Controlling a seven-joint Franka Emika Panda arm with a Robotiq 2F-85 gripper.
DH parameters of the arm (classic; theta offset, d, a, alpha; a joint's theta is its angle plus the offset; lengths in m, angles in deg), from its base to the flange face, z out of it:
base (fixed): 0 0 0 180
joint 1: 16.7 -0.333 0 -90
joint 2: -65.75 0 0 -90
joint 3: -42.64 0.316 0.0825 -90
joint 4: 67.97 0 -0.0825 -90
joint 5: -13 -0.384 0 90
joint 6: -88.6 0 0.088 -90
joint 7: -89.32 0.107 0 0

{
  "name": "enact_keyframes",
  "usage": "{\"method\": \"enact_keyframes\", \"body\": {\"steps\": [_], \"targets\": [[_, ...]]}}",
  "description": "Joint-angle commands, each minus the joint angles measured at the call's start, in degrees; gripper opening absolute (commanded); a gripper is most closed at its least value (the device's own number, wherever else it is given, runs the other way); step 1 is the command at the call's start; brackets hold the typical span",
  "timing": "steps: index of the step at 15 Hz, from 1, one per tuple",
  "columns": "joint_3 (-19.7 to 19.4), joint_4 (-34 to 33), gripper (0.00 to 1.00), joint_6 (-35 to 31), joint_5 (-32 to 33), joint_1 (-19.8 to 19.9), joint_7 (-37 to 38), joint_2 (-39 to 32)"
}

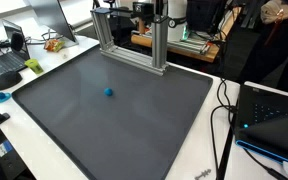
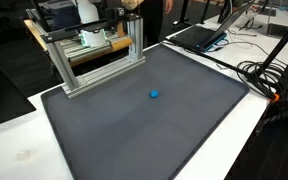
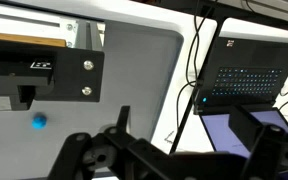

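Observation:
A small blue ball lies alone on a large dark grey mat on a white table; it shows in both exterior views. In the wrist view the ball is at the far left. My gripper appears only in the wrist view, as dark blurred fingers at the bottom edge. The fingers stand wide apart with nothing between them. The gripper is high above the mat's edge, well away from the ball. No part of the arm shows in the exterior views.
An aluminium frame stands on the mat's far edge, also in the exterior view. An open laptop and black cables lie beside the mat. More laptops and clutter sit on a side desk.

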Motion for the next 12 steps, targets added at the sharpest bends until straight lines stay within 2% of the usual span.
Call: {"method": "enact_keyframes", "body": {"steps": [1, 5, 7, 12], "targets": [[0.82, -0.21, 1.0, 0.42, -0.73, 1.14, -0.67, -0.01], [0.82, -0.21, 1.0, 0.42, -0.73, 1.14, -0.67, -0.01], [1.51, 0.53, 1.0, -4.38, 2.72, 3.83, -0.91, -1.06], [1.97, -0.03, 1.0, -6.12, 13.04, 9.33, -0.84, -4.2]]}}
